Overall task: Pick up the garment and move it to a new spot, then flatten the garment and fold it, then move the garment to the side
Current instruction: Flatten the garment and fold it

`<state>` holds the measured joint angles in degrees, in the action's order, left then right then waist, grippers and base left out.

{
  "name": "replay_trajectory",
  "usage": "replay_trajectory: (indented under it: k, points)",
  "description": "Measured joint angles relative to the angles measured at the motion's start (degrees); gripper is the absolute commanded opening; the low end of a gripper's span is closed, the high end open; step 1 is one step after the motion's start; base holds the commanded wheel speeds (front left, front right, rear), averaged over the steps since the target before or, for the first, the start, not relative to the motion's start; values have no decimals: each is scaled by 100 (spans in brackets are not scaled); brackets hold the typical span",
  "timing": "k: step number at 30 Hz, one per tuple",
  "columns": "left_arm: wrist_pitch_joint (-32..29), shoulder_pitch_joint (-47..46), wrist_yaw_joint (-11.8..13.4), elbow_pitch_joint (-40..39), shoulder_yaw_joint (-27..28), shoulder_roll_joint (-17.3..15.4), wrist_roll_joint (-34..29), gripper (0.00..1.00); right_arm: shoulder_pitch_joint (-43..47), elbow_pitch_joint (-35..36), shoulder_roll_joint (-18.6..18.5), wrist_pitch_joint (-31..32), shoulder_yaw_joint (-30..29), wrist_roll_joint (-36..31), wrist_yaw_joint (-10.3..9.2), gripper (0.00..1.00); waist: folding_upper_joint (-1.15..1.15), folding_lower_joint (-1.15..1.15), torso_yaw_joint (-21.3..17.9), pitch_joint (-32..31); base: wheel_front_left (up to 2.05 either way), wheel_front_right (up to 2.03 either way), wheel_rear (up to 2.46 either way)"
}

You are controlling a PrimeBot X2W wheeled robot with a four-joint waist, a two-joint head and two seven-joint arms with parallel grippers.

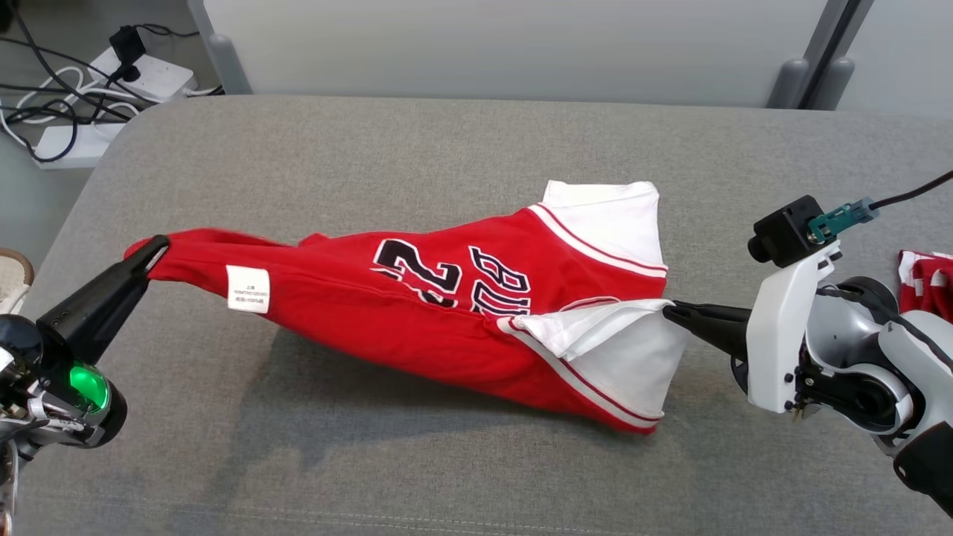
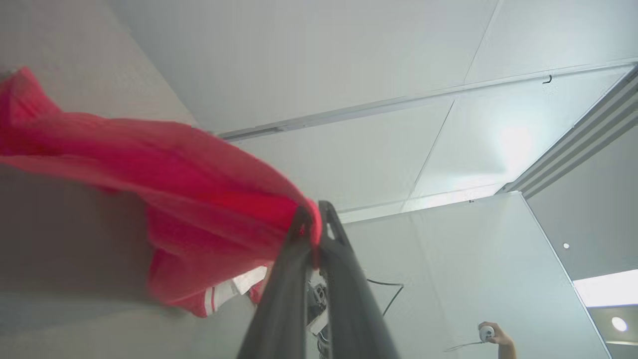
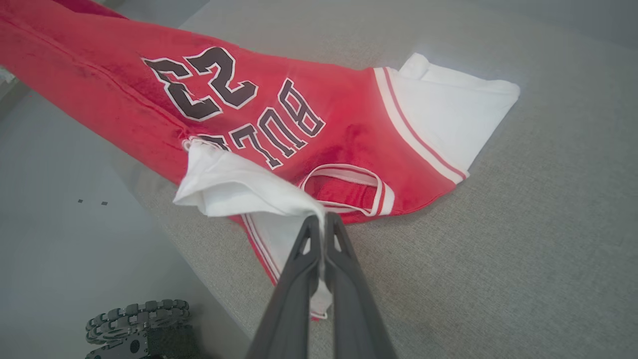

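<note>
Left hand (image 1: 155, 250), right hand (image 1: 670, 309) tight on garment (image 1: 357, 298), near edge seemingly aloft.

You see the red garment (image 1: 335, 298), white sleeves, black 23 lettering, stretched sideways, near edge raised, far sleeve flat on the grey cushion (image 1: 447, 134).

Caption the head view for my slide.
A jersey stretched across the grey surface, ends pinched by left fingers and right fingers.

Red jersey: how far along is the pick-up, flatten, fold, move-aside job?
Done: both ends gripped. In hand: the red jersey is stretched, partly off the grey cushion, with the left gripper on its red end and the right gripper on a white sleeve. Left: it is bunched, so flattening, folding, moving aside.
</note>
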<state>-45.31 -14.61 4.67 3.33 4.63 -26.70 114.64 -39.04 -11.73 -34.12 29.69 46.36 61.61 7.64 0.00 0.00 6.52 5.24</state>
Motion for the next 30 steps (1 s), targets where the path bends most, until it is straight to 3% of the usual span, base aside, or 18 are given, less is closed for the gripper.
replay_trajectory:
  k: [5, 13, 30]
  points:
    - [246, -1, -114, 241, 187, 201, 42, 0, 74, -13, -7, -80, 44, 46, 0, 0, 0, 0, -61, -114, 0, 0, 0]
    - [-9, 180, -108, 208, -60, 149, -121, 0, 201, -10, -42, -236, 66, 151, 0, 0, 0, 0, -111, -216, 0, 0, 0]
    - [-158, -14, -125, -1036, -209, -208, -550, 0, -311, 499, -318, -703, -419, 162, 0, 0, 0, 0, -222, -567, 0, 0, 0]
